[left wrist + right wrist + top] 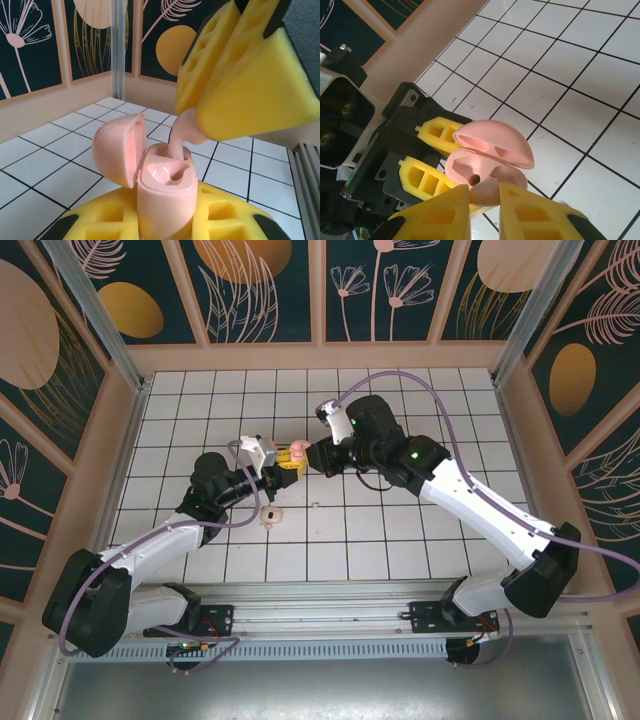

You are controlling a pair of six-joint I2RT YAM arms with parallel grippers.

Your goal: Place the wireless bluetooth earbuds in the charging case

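The earbud [181, 134] is pinched in my right gripper [485, 200]. Its yellow pads [540, 215] are closed on the rounded head, and the lower end reaches down into the open well of the charging case [165, 197]. My left gripper [284, 470] is clamped on that case from both sides and holds it upright, off the tiled table [420, 530]. The lid [117, 150] is swung back on its hinge and stands open beside the well. From the right wrist, the lid's rim curves just beyond the earbud, close to my pads but apart from them.

Both sets of fingers meet nose to nose above the table's middle, a little toward the far edge and left of centre. There is room to move: bare tiles run out toward the right edge and toward the near edge. The far edge and the back wall [320, 358] are well apart from us. On the tiles below my left wrist, toward the near edge, lies a small pale pink piece [270, 514]. It's too small for me to tell what it is.
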